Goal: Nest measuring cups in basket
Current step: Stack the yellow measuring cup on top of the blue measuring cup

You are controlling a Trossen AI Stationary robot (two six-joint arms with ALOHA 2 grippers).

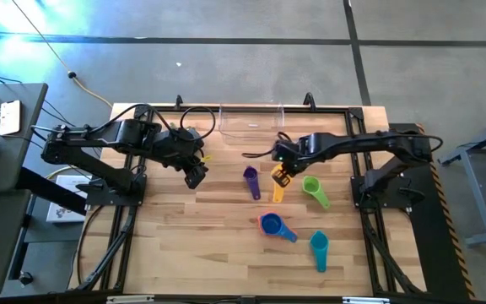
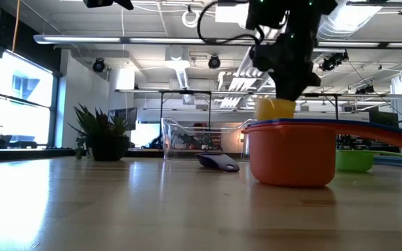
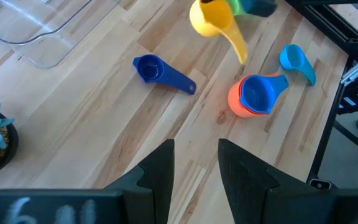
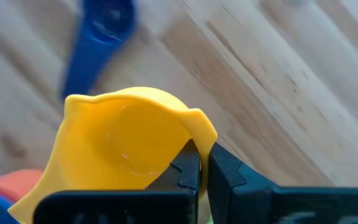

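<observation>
My right gripper [image 1: 283,171] is shut on a yellow measuring cup [image 4: 126,152] and holds it above the table's middle. A purple cup [image 1: 251,181], a green cup [image 1: 315,192] and a teal cup [image 1: 319,249] lie apart on the wood. A blue cup [image 1: 270,223] sits nested in an orange cup [image 3: 236,104]. The clear basket [image 1: 251,120] stands at the far edge. My left gripper [image 3: 195,168] hangs open over the table's left part, with nothing between its fingers. My right gripper pinches the yellow cup's rim wall [image 4: 194,134] between its two fingers [image 4: 188,168], coming from above and pointing steeply down. The cup is lifted clear of the table and tilted, its handle [image 3: 236,43] hanging down below the bowl.
A small potted plant [image 2: 103,136] stands at the far left of the table. A black bar runs along the far edge beside the basket. Bare wood lies at the near left.
</observation>
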